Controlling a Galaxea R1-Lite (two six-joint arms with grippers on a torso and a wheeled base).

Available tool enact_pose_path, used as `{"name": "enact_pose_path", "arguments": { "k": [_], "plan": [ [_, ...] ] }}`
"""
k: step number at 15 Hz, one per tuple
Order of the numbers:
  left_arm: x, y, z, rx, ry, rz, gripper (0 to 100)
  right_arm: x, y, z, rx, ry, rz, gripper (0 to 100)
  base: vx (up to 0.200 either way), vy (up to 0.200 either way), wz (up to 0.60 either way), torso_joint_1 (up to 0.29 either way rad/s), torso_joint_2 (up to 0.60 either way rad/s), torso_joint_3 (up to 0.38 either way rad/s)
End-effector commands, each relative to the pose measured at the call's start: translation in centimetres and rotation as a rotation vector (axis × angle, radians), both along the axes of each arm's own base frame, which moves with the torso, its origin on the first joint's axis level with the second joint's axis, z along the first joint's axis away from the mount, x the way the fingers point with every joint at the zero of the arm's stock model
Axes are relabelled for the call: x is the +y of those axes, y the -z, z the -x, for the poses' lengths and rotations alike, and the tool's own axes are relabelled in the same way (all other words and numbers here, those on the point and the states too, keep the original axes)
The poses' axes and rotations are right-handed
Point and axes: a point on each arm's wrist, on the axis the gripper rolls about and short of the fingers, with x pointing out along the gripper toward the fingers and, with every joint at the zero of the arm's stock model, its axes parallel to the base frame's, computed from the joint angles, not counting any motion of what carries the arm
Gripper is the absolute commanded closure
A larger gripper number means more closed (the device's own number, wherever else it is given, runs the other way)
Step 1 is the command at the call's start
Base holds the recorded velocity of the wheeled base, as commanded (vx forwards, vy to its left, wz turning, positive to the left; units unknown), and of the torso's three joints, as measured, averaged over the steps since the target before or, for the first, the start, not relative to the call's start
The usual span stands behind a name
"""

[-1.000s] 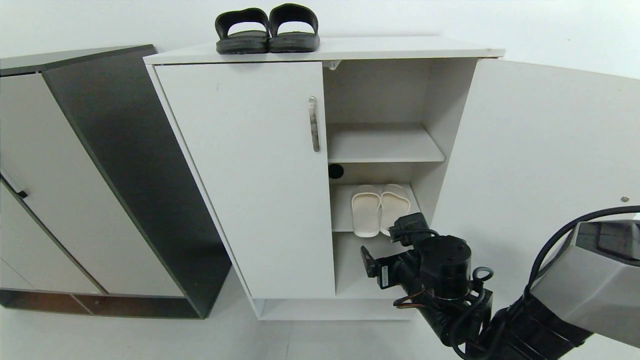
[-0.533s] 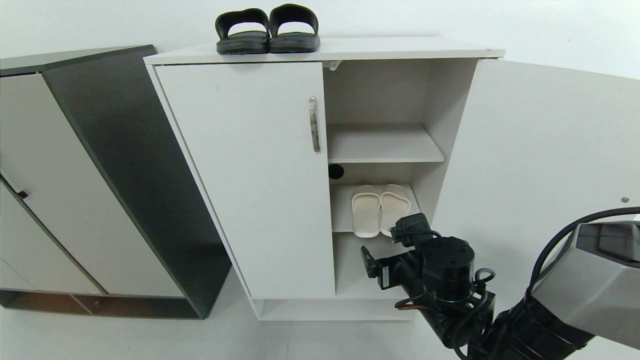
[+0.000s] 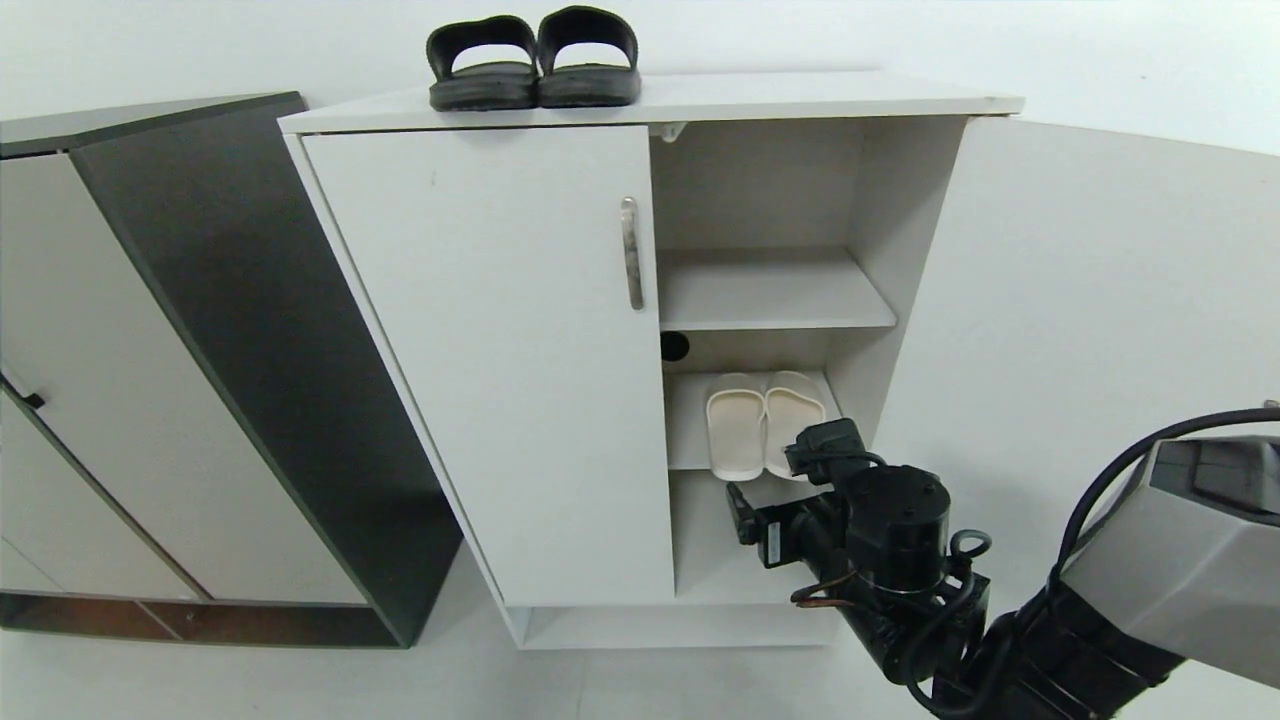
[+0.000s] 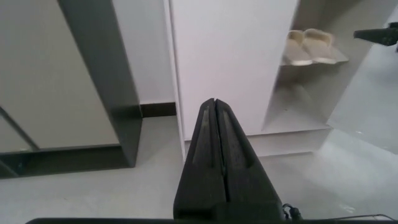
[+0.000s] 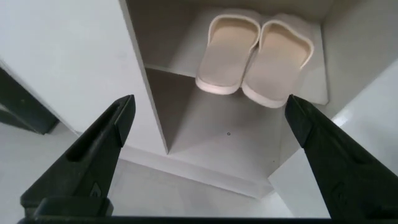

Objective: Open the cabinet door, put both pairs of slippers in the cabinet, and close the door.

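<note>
Sitting on lower shelf (image 3: 690,425) in cabinet (image 3: 900,220), white slippers (image 3: 740,425); right fingers (image 5: 93,162) apart, left fingers (image 4: 208,155) together

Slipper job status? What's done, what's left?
Done: the right door is open and the white slippers sit on the second shelf down. In hand: nothing; the right gripper is open in front of that shelf, and the left gripper is shut. Left: the black slippers on the cabinet top go inside, then close the door.
</note>
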Motion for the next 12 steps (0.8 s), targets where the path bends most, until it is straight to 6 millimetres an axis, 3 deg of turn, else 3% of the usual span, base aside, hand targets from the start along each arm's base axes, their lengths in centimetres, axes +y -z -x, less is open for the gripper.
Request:
{"name": "enact_pose_path", "arguments": {
  "k": [1, 12],
  "plan": [
    [0.00, 0.01, -0.01, 0.003, 0.001, 0.000, 100, 0.03, 0.05, -0.05, -0.001, -0.001, -0.001, 0, 0.000, 0.200, 0.00, 0.012, 0.00, 0.002],
    [0.00, 0.00, -0.01, 0.002, 0.001, 0.000, 100, -0.20, 0.09, -0.13, -0.004, 0.006, -0.014, 0, 0.000, 0.200, 0.00, 0.003, 0.00, 0.004]
  ]
}}
